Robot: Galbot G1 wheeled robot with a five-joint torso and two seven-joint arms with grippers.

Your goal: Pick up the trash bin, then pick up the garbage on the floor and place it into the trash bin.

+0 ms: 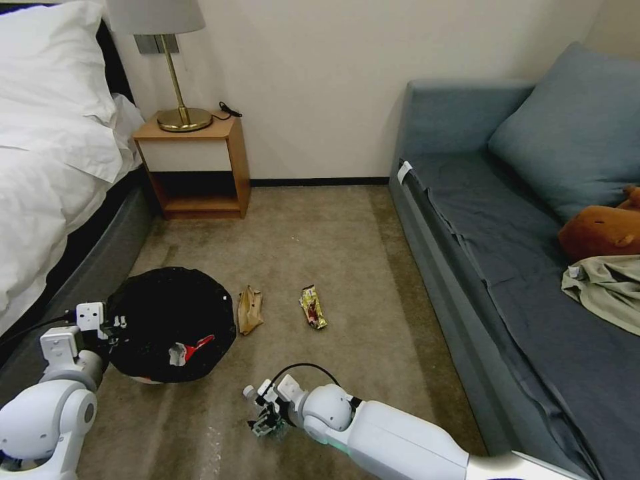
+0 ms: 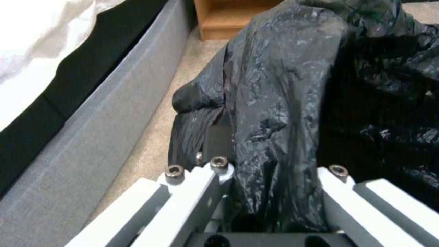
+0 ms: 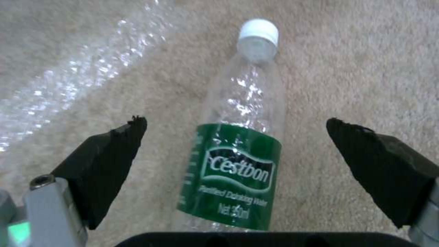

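Our left pincer [image 2: 270, 192] clamps the trash bin [image 1: 172, 325] rim beside the bed [image 1: 47, 173]; our right pincer [image 3: 235, 137] gapes wide astride the bottle [image 3: 238, 151] lying on the floor [image 1: 320, 227], gripping nothing.

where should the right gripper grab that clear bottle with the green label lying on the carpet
Probably across the green-labelled body of the clear plastic bottle, from above. It lies flat on the beige carpet, and the open right gripper already straddles that widest, straight-sided part, away from the tapering neck.
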